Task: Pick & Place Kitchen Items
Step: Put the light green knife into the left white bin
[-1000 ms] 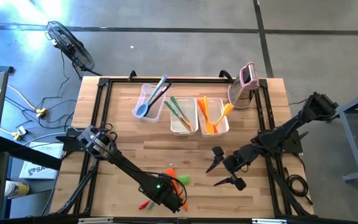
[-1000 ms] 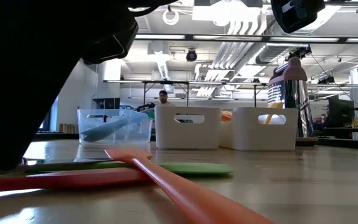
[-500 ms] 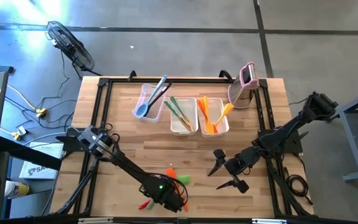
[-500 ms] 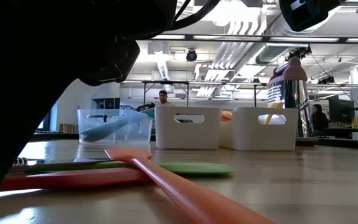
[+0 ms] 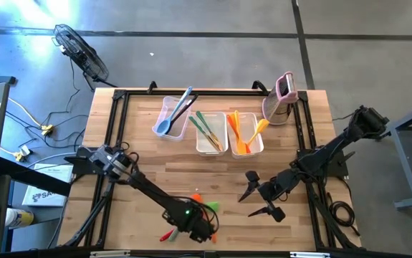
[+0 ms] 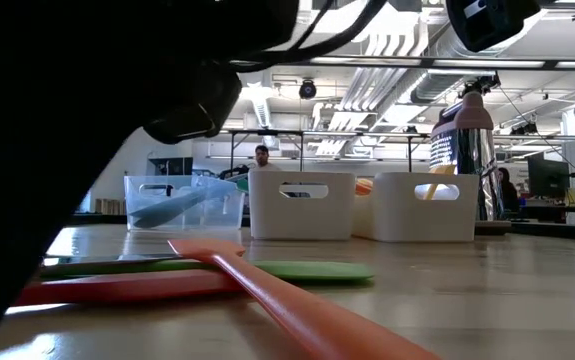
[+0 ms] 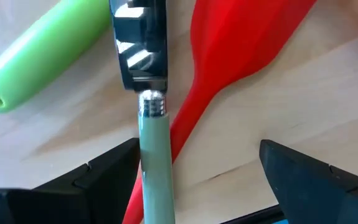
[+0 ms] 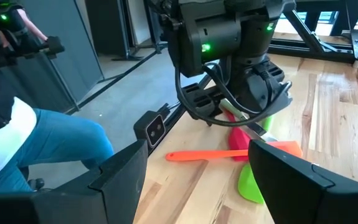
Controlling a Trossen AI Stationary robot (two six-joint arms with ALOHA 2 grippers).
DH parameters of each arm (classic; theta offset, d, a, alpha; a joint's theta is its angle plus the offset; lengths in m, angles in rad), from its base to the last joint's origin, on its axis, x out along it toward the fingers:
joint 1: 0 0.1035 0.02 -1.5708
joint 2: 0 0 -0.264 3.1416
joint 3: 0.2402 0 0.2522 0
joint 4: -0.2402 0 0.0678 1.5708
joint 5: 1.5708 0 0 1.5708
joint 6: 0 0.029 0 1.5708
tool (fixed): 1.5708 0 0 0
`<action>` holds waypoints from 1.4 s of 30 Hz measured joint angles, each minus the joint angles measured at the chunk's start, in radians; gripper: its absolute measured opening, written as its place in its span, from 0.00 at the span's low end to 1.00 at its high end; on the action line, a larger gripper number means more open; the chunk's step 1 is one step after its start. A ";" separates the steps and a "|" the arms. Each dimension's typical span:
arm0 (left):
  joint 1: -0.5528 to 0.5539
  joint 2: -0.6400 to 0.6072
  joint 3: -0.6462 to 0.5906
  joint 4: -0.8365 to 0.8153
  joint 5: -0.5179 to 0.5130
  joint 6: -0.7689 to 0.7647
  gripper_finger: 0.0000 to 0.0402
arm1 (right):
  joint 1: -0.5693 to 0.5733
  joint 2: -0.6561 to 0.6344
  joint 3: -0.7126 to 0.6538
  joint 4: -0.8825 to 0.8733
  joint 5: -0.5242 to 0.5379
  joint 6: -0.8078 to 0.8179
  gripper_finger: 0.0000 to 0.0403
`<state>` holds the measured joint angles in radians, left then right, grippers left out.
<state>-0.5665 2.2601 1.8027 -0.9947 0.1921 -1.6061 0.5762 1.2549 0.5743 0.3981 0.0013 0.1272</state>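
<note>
Clearly the sorting is partly done. At the far side of the worktop (image 5: pixel 148 172) three tubs stand in a row: the clear tub (image 5: pixel 170 117) holds a blue spoon (image 5: pixel 173 115) and a dark utensil, the middle tub (image 5: pixel 211 133) holds green and brownish utensils (image 5: pixel 207 130), and the right tub (image 5: pixel 245 134) holds orange and yellow ones (image 5: pixel 241 133). Just beside that last tub stands a pink-and-white upright gadget (image 5: pixel 283 96). What is left lies in a small heap near the front edge: an orange spatula (image 6: pixel 297 310), a green spatula (image 6: pixel 307 270) with a thick handle, a red spatula (image 7: pixel 241 43) and a tool with a pale green handle (image 7: pixel 155 168) and a black head (image 7: pixel 138 43). The left hand (image 5: pixel 200 231) is low over this heap, with its fingers (image 7: pixel 104 171) spread open on both sides of the pale green handle and not closed on it, so it holds nothing. I judge that this tool is the next one to be picked, but the red spatula touches it and could be dragged along. The right hand (image 5: pixel 261 199) waits above the worktop right of the centre, also open and empty, facing the heap. So four items remain to be moved; I cannot tell which tub each one belongs to, though the colours suggest it.
</note>
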 joint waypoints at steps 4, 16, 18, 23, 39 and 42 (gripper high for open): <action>0.018 0.000 0.000 0.000 -0.003 0.030 0.80 | 0.000 0.000 0.000 0.000 0.000 0.000 0.67; 0.037 0.000 0.001 -0.005 0.016 0.065 0.65 | 0.000 0.000 0.000 -0.006 0.000 0.000 0.67; 0.037 0.000 0.001 -0.004 0.025 0.066 0.58 | 0.000 0.000 0.000 -0.007 0.000 0.000 0.67; 0.037 0.001 0.001 -0.003 0.031 0.066 0.36 | 0.000 0.000 0.000 -0.008 0.000 0.000 0.67; 0.029 0.001 0.003 -0.004 -0.011 0.077 0.11 | 0.000 0.000 0.000 -0.040 -0.002 0.008 0.67; 0.022 0.003 0.033 -0.010 -0.034 0.083 0.11 | 0.000 0.000 0.000 -0.047 -0.001 0.007 0.67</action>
<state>-0.5447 2.2627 1.8357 -1.0047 0.1579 -1.5233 0.5762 1.2549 0.5743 0.3515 0.0002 0.1345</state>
